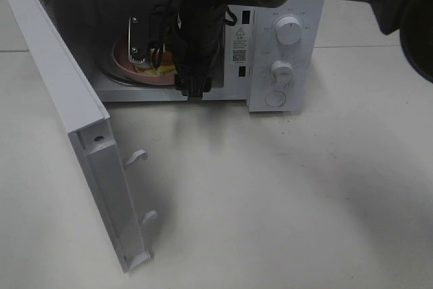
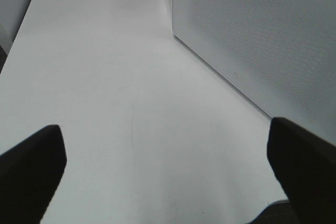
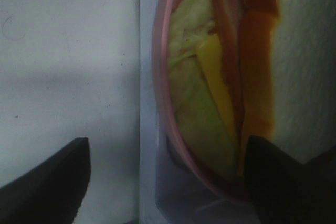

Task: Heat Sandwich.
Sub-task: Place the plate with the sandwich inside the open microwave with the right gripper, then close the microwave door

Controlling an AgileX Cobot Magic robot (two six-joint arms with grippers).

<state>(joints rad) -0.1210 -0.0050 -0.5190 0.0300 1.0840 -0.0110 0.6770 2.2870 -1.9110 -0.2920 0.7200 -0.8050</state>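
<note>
1. Exterior high view: the microwave (image 1: 284, 5) stands on the table (image 1: 304, 201) with its door (image 1: 61, 99) swung fully open. The sandwich (image 1: 159, 70) lies on its pink plate (image 1: 123, 57) inside the cavity, and my right arm (image 1: 196, 25) reaches in over it.
2. My right pincer (image 3: 163, 182) is spread wide, with the plate's rim running between its fingers (image 3: 47, 182). One finger overlaps the sandwich's edge in the right wrist view. The picture is too close and dim to say whether it touches, but I judge that nothing is clamped.
3. My left pincer (image 2: 165, 171) is also spread wide and holds nothing. It hangs over bare table just beside the microwave's perforated side wall.
4. Done, as I judge it: the door is open and the plate is placed inside.
5. Left to do: bring my right pincer out of the cavity, shut the door and set the heating control. None of this is done yet.
6. Count:
   - one sandwich, one plate and one microwave
   - two dials, upper (image 1: 289, 32) and lower (image 1: 281, 70)
   - one round button (image 1: 276, 98) beneath the dials
   - two latch hooks on the door's inner edge, (image 1: 137, 158) and (image 1: 149, 217)
</note>
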